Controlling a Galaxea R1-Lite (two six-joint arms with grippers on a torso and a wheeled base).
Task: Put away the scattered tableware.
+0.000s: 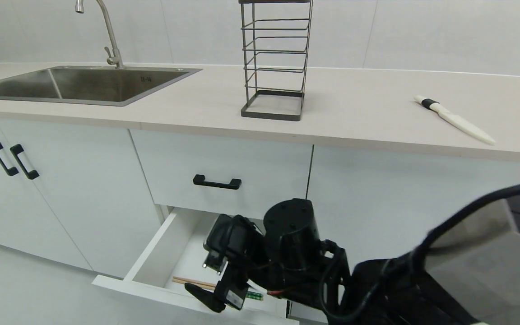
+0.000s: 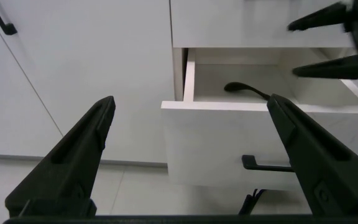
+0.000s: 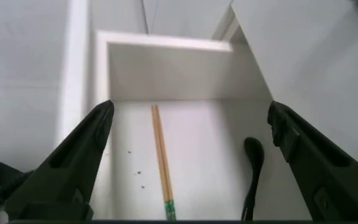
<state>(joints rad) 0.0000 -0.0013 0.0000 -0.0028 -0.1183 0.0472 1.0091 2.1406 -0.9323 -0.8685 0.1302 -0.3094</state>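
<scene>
Knife lay on countertop, well apart from open drawer. Likely light, stiff, smooth; pale blade possibly brittle. Best taken at handle, by black band. Drawer held chopsticks and black spoon, lying apart. Right gripper hung above drawer, jaws wide, empty. Left gripper faced drawer front, wide, empty.

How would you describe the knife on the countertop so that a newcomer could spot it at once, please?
Start at the pale countertop, sink at its left end, dark wire rack in the middle. Well to the rack's right lies the knife, flat and slanted. It is white with one black band, unlike the dark upright rack.
</scene>
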